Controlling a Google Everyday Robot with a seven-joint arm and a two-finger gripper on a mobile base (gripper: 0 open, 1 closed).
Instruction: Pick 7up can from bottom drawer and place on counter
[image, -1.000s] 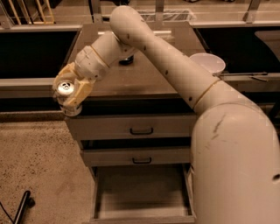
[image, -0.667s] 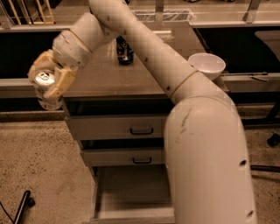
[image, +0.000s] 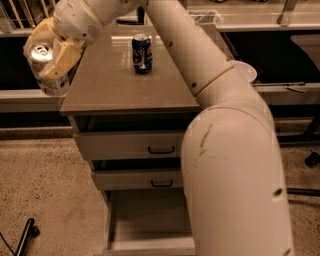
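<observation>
My gripper (image: 47, 62) is shut on the 7up can (image: 44, 68), a pale silvery can with a shiny top, held upright in the air just left of the counter's left edge, well above counter height. The counter (image: 120, 82) is a glossy grey-brown slab on top of the three-drawer cabinet. The bottom drawer (image: 150, 225) is pulled open and its flat floor shows nothing on it. My arm sweeps from the lower right up over the counter's right side and hides part of it.
A blue-labelled can (image: 142, 53) stands upright on the counter near its middle. Two upper drawers (image: 145, 147) with dark handles are shut. A white bowl (image: 246, 71) sits behind my arm at right. Low benches run along both sides.
My gripper with the can has risen and swung further left and up beside the counter. My arm has shifted, so the blue-labelled can is fully in sight.
</observation>
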